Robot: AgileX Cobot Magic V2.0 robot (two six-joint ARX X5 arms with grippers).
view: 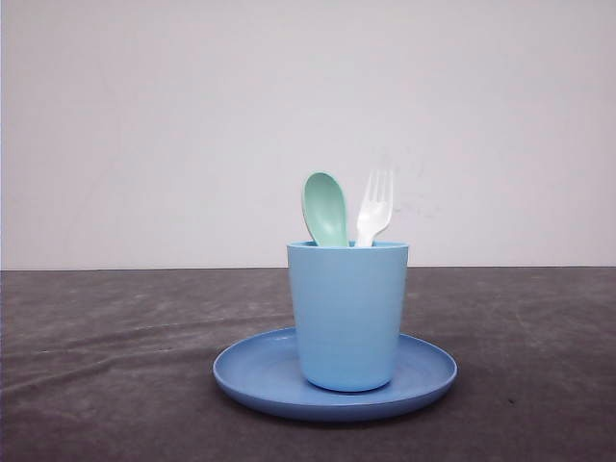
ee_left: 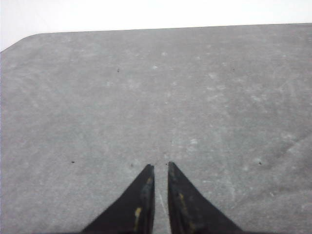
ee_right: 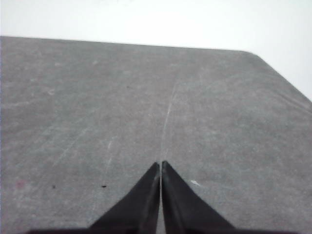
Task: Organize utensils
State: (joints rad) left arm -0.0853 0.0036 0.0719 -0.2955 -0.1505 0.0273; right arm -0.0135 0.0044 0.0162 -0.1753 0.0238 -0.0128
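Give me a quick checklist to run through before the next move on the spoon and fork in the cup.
1. Mint-green plastic spoon stands bowl-up in the light blue cup: ok.
2. White four-tined plastic fork stands beside it, tines up: ok.
3. Cup upright on the round blue plate: ok.
4. Left gripper shut, holding nothing: ok.
5. Right gripper shut, holding nothing: ok.
6. How far each gripper is from the cup: cannot tell.
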